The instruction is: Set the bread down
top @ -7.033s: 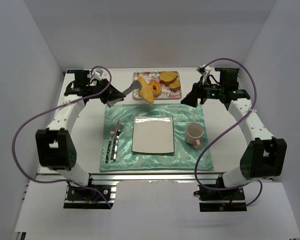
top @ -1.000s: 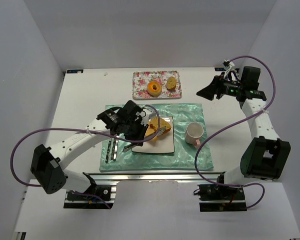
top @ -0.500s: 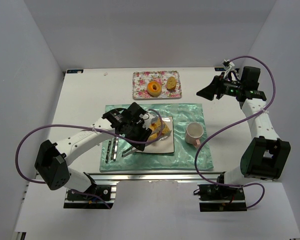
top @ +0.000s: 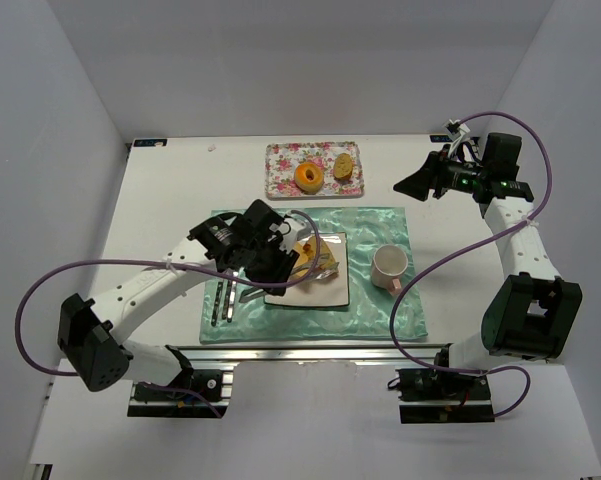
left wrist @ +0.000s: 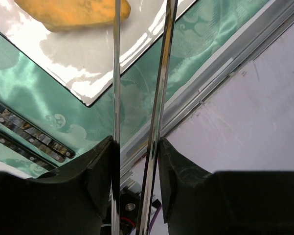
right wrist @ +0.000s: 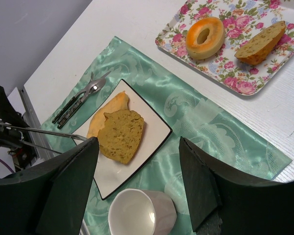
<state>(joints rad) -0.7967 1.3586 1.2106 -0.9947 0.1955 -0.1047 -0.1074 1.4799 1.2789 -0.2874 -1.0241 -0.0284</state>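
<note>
Bread pieces (right wrist: pixel 120 134): two on plate (right wrist: pixel 115 174), two on tray (right wrist: pixel 237 78)

A white cup (top: pixel 390 267) stood on the green placemat (top: pixel 376 225) toward its right side; cutlery (top: pixel 218 305) lay along its left edge.

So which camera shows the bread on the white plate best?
Right wrist: both pieces of bread show on the plate, one partly covering the other. From the top, the left arm partly covers them; left wrist catches one orange edge.
</note>
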